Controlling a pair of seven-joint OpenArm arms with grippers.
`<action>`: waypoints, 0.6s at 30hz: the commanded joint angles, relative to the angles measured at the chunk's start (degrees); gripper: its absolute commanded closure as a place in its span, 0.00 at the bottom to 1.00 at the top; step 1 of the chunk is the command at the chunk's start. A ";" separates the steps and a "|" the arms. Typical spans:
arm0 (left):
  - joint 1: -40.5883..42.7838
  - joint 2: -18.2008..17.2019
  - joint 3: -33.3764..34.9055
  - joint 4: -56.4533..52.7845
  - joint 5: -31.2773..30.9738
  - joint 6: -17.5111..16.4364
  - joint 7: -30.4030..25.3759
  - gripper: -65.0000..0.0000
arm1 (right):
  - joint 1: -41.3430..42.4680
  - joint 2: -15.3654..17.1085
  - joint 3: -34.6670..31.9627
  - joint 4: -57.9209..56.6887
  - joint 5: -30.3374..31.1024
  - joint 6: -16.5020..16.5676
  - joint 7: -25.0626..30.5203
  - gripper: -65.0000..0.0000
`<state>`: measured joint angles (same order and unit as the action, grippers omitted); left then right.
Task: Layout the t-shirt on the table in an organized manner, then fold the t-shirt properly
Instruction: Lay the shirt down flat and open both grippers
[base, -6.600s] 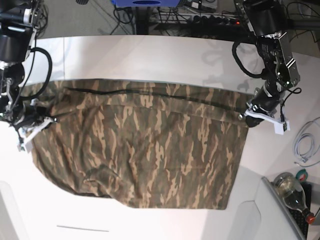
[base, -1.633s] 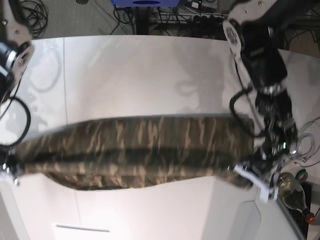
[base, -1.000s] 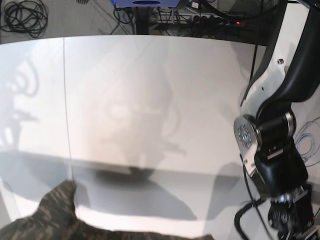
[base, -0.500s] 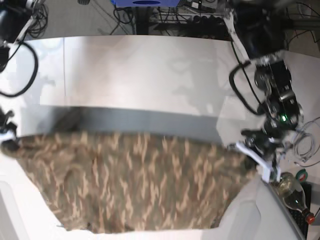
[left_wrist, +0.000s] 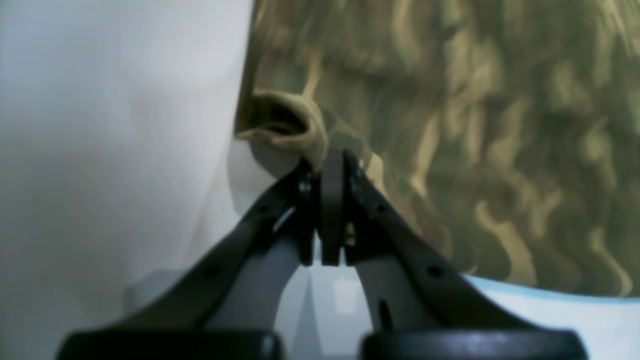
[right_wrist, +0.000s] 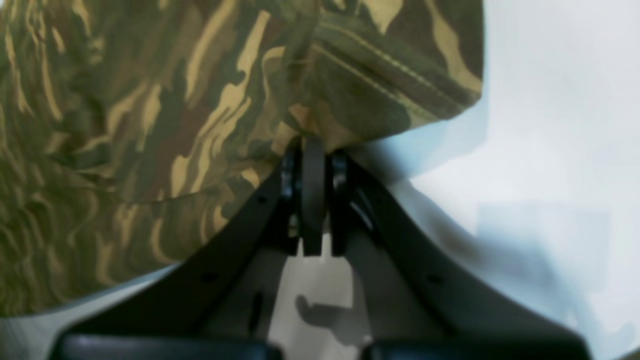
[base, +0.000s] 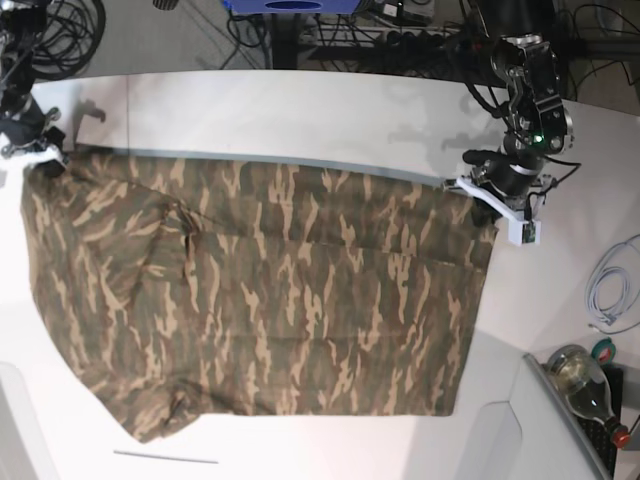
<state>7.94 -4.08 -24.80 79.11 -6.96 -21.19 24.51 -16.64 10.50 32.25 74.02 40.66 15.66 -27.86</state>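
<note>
My left gripper (left_wrist: 324, 165) is clamped tight on a curled tan edge of the t-shirt (base: 260, 300), and my right gripper (right_wrist: 312, 145) pinches a stitched camouflage hem at the opposite far corner, black fingers (right_wrist: 287, 175) pressed together on the soft cloth. The shirt lies spread wide across the smooth white table (base: 300, 110), its olive, brown and tan print mostly flat with a few shallow creases and a rumpled fold at the near edge on my right side.
</note>
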 joint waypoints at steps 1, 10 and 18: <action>0.27 -0.54 -1.53 1.02 -0.73 -0.13 -1.61 1.00 | -0.54 0.09 0.50 0.93 0.61 0.65 1.26 0.98; 5.20 -0.19 -7.95 1.28 -0.73 -0.39 -1.52 1.00 | -5.82 -1.05 1.29 0.93 0.52 0.65 4.16 0.98; 10.74 -0.45 -11.47 1.55 -5.39 -0.48 -1.61 1.00 | -9.25 -1.05 1.20 1.28 0.52 0.74 3.90 0.98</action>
<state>18.65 -3.40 -35.62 79.50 -12.69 -22.72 24.58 -25.61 8.25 32.88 74.41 41.19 16.75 -25.47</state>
